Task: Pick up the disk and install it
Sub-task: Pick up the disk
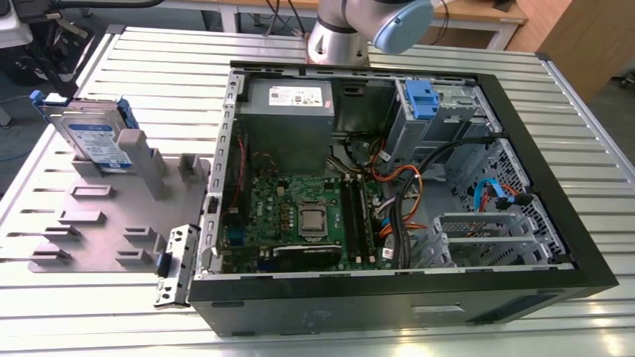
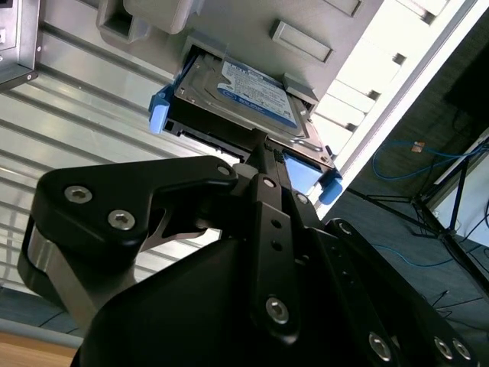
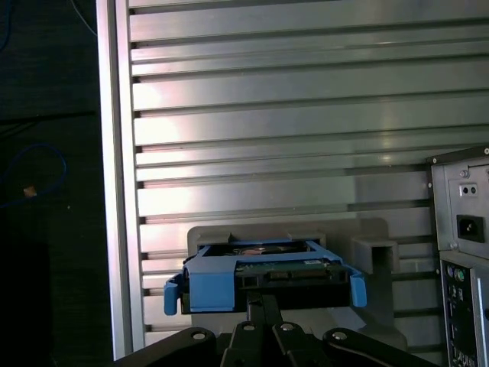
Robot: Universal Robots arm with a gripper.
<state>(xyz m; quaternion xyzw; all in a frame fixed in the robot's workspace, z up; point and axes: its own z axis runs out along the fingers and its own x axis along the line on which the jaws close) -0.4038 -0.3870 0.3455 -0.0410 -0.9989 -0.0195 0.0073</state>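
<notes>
The disk (image 1: 94, 137) is a silver-grey hard drive with a white-and-blue label and blue side rails. It stands on edge in a slot of the grey holder (image 1: 100, 216), at the exterior view's left, beside the open computer case (image 1: 397, 186). Both wrist views look along the black gripper body at the disk (image 2: 256, 95) (image 3: 263, 271). My gripper (image 2: 260, 145) (image 3: 263, 300) points at the disk's near edge with its fingers together and nothing between them. Whether the tips touch the disk is unclear.
The case lies open on a slatted aluminium table (image 1: 149, 67), with a grey power supply (image 1: 288, 100), a motherboard (image 1: 308, 216), and a drive cage with a blue latch (image 1: 421, 100). The arm's base (image 1: 343, 33) stands behind the case. The table's edge (image 3: 118, 191) runs close to the holder.
</notes>
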